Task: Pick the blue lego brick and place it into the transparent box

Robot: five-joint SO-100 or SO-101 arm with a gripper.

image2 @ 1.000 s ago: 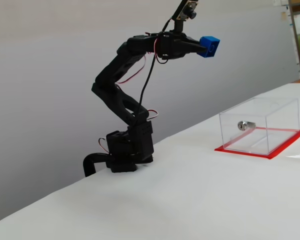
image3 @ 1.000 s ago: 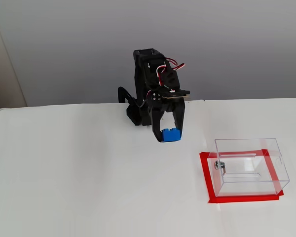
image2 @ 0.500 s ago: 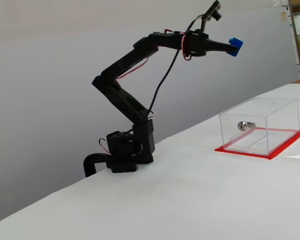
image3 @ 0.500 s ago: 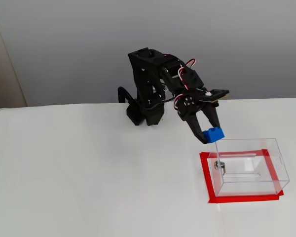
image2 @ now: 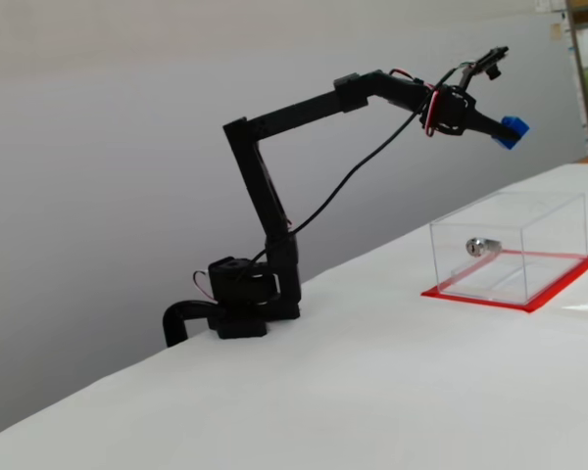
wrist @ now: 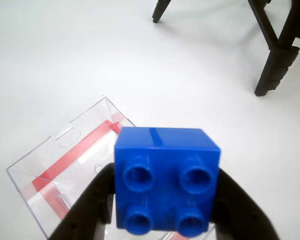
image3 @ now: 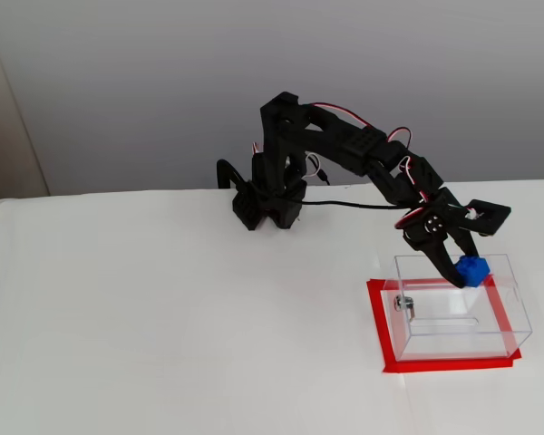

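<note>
In the wrist view my gripper (wrist: pixel 166 200) is clamped on the blue brick (wrist: pixel 166 180) above the clear box (wrist: pixel 70 165), so I should lower straight before releasing.

Blue lego brick (wrist: pixel 166 181) is sitting clamped between the gripper's black fingers, four round studs facing the wrist camera. In a fixed view the brick (image2: pixel 513 130) is hanging in the air above the transparent box (image2: pixel 510 247); in the other it (image3: pixel 471 270) is showing over the box's (image3: pixel 508 308) back edge. Box is standing upright, open-topped, clear thin walls, on a red base mat on the white table.
</note>
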